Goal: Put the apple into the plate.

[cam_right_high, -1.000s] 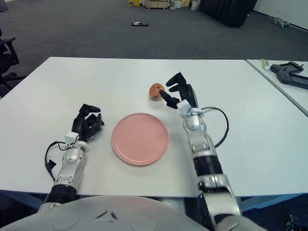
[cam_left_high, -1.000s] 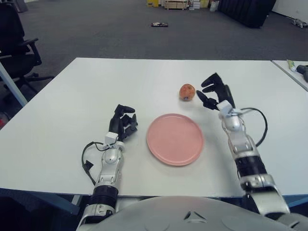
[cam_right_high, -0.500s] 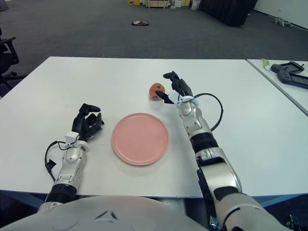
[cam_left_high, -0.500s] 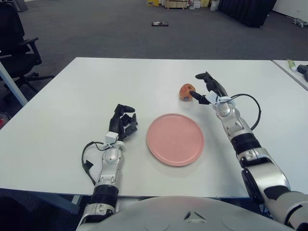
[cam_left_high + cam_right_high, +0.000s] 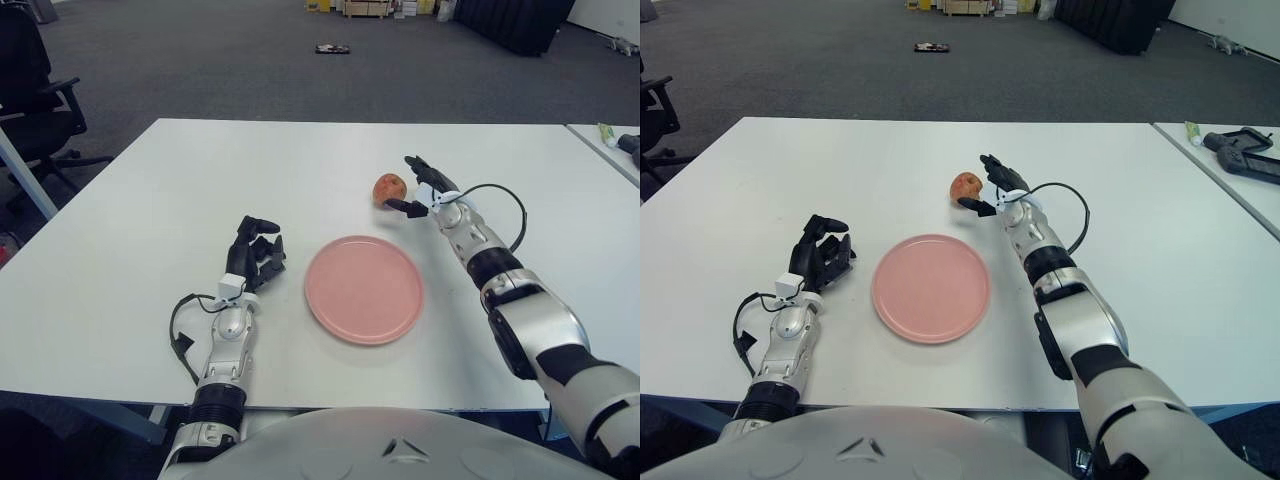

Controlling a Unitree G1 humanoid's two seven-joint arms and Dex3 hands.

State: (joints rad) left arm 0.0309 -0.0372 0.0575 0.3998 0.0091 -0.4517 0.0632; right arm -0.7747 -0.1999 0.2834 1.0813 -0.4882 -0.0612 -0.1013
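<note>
A small, round, red and yellow apple [image 5: 390, 188] sits on the big white table [image 5: 150, 220]. It is past the flat, round, pink plate [image 5: 364, 289], at about 1 o'clock from it, with a bit of bare table between them. The apple is not in the plate yet.

The robot's right hand [image 5: 420, 188] is stretched far out and sits right beside the apple, at the apple's 3 o'clock side. Its black fingers [image 5: 416, 167] are spread apart, one near the top of the apple and one by its near side. They look very close to the apple, maybe just touching, but they are not wrapped around it. The hand holds nothing.

The left hand [image 5: 255, 255] rests on the table at 9 o'clock from the plate. Its fingers are curled in and it holds nothing.

What could go wrong? The apple is round, so it can roll. If the fingers bump it before they close, it may roll away toward 9 o'clock or 12 o'clock, out of reach. The arm looks stretched almost all the way, so chasing the apple would be hard. If only the fingertips pinch it, the smooth apple could pop out and drop on the table, or hit the plate's rim and bounce off. A black cable [image 5: 500, 200] loops by the wrist and could catch on something.
</note>
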